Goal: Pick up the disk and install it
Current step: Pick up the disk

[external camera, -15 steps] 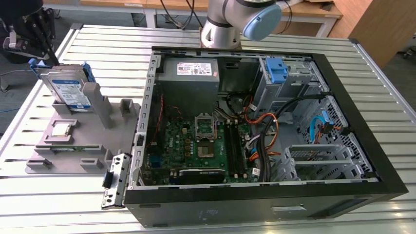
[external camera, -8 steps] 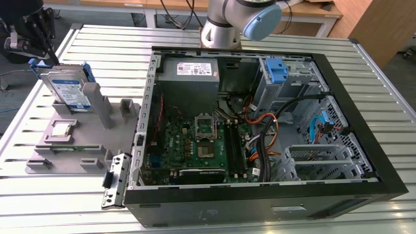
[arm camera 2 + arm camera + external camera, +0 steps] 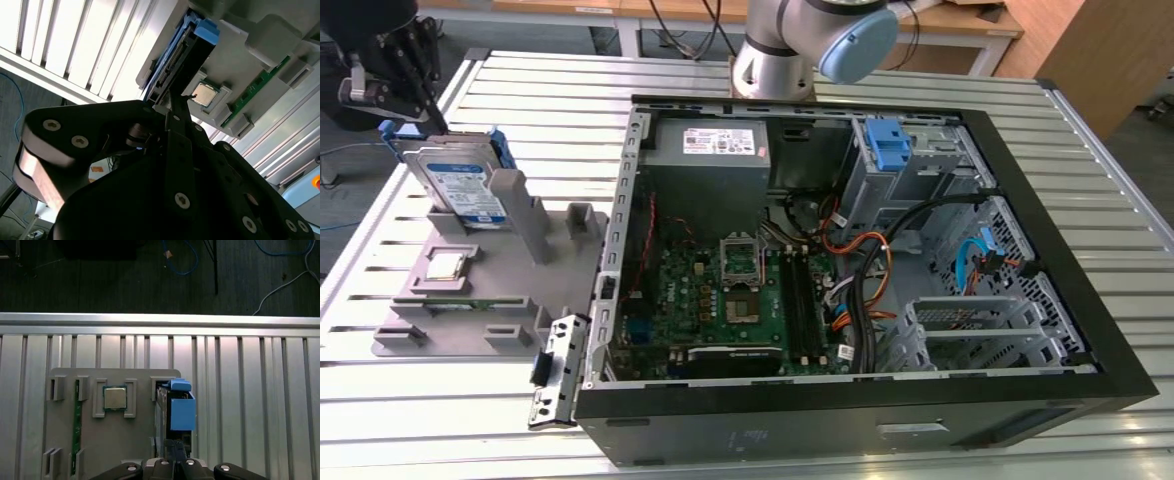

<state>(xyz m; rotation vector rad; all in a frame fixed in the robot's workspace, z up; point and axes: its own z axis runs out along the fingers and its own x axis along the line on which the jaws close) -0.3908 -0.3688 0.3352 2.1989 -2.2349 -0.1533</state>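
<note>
1. Although the tool (image 3: 427,115) hangs just above the disk (image 3: 460,185), nothing of the task shows as done. In the exterior view the disk stands on edge in a slot of the grey holder (image 3: 520,300), at about nine o'clock from the open computer case (image 3: 1107,340).
2. In the first wrist view the tool's fingers (image 3: 170,450) lie pressed together with nothing between them, so I read it as clenched and empty. In the exterior view it sits at roughly eleven o'clock of the disk's upper end. I cannot tell whether it touches the disk.
3. By my judgement the whole job is left: gripping, lifting out, carrying across and seating the disk in the case.
4. Edges around the disk:
   - The holder's upright post (image 3: 514,205) stands close at its three o'clock.
   - The blue bracket (image 3: 181,410) juts from its upper end.
   - A chip (image 3: 444,265) lies at its six o'clock, near but apart.
5. Open room:
   - Slats of the table (image 3: 1067,130) run open beyond the holder's twelve o'clock side.
   - The case's side wall rises just beside the holder at three o'clock.
   - Inside the case, cables (image 3: 887,245) crowd the middle.
   - Metal cages line the three o'clock side, with a blue latch (image 3: 890,145) at one o'clock.
</note>
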